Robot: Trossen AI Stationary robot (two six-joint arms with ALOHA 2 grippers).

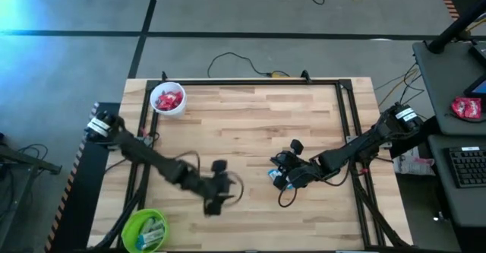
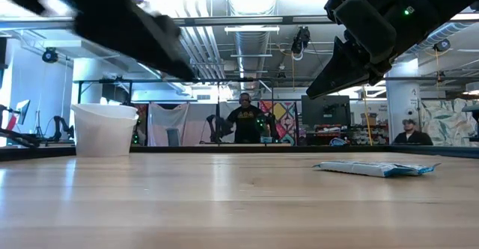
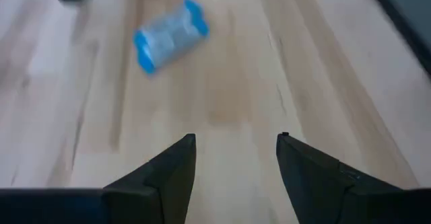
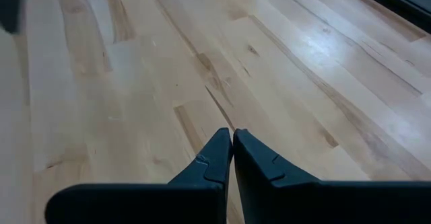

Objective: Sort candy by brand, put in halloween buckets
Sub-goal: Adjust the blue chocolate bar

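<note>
In the high view the right gripper (image 1: 282,169) largely covers the light blue candy (image 1: 278,176), so only a blue sliver shows at its tip; the left arm is smeared by motion in the high and low views. The candy's print cannot be read in any view. From the left wrist camera it lies flat on the wooden surface (image 1: 258,124) ahead of the left gripper (image 3: 236,140), its long axis slanted across that gripper's line of reach, crimped blue ends at either side. The low view shows it flat on the surface, just below the raised right gripper.

The left gripper has its fingers spread apart, nothing between them. The right gripper's fingers are pressed together, empty, above bare wood.

The white bucket (image 1: 168,99), far beyond the left gripper at the surface's back corner, holds red candies (image 1: 168,99). The lime green bucket (image 1: 144,229), behind the left gripper at the front edge, holds pale blue-and-white pieces (image 1: 154,232).
</note>
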